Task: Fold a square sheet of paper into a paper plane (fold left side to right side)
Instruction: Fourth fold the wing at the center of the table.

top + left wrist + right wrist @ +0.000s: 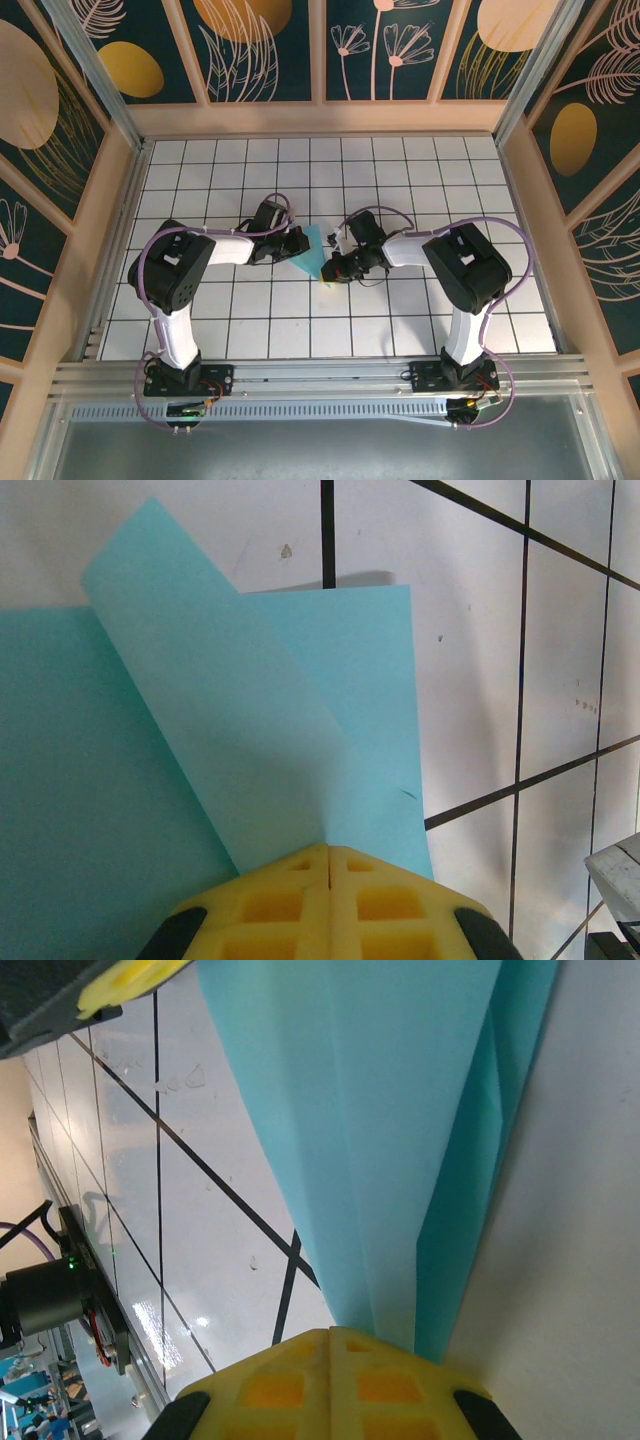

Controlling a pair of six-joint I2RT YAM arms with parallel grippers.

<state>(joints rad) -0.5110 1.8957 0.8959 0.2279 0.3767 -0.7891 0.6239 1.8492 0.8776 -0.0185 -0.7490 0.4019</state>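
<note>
1. The paper (314, 252) lies mid-table between the two arms, already partly folded and tapering toward the near side. Both claws are on it, so there's little room for error.
2. The left claw (329, 865) has its yellow tips pressed together at the foot of a raised flap (230, 730). I can't tell whether a layer is nipped between them. The flap stands off the sheet, uncreased, and I'd expect it to spring open if the claw lifts away.
3. The right claw (331, 1345) also has its tips pressed together, at the narrow end where the layers stack. Any sideways push here could slide the whole paper over the slick white table (400, 180) instead of sharpening the crease.
4. If the paper skids, the edges drift apart and the fold comes out crooked.
5. This is thin paper, so too much pressure at that point risks a crumple or a tear.
6. The claws work very near each other, and a careless sweep could knock one into the other.
</note>
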